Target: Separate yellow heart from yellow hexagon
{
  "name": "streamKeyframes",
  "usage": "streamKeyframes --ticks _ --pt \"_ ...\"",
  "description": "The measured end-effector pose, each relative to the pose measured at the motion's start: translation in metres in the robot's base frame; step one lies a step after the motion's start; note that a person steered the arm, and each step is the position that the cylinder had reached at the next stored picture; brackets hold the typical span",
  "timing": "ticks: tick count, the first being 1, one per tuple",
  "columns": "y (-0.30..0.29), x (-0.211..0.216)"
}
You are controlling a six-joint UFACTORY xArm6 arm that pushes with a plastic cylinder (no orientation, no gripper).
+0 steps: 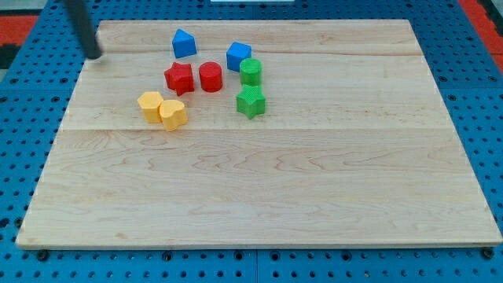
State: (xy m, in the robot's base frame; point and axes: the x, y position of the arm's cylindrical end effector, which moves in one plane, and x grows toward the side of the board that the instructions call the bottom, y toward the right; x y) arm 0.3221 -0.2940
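Note:
The yellow hexagon (150, 104) and the yellow heart (174, 114) sit touching each other on the left part of the wooden board (259, 189), the heart to the lower right of the hexagon. My tip (94, 56) is at the board's upper left edge, well up and left of both yellow blocks, touching no block.
A red star (179, 78) and a red cylinder (211, 76) lie above the yellow pair. A blue block (184, 43) and a blue cube (238, 56) lie near the top. A green cylinder (251, 71) and a green star (251, 101) stand to the right.

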Motion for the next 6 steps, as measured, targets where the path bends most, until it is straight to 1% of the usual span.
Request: streamKeyframes --ticks 1,2,3,4,5,6 --pt "0.023 0.062" --pt "0.039 0.090" --pt "0.071 0.104" --pt "0.130 0.106" --pt "0.138 0.121" --pt "0.160 0.119"
